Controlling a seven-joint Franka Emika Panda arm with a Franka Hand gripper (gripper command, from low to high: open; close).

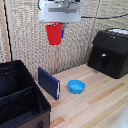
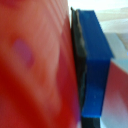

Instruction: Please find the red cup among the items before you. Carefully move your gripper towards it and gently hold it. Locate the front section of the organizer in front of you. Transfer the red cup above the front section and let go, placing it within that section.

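Note:
The red cup [image 1: 54, 34] hangs high above the wooden table, held at its rim by my gripper [image 1: 59, 29], which is shut on it. The white gripper block sits at the top of the exterior view. In the wrist view the red cup [image 2: 35, 60] fills most of the picture, with a blue-padded finger [image 2: 95, 60] pressed against its wall. The organizer [image 1: 20, 97], a black fabric box split by a divider, stands at the exterior view's lower left, well below the cup and toward the exterior view's left of it.
A flat dark-blue slab [image 1: 49, 82] leans beside the organizer. A shallow blue bowl [image 1: 76, 86] rests on the table. A glossy black appliance [image 1: 109, 52] stands at the exterior view's right. A woven screen forms the back wall.

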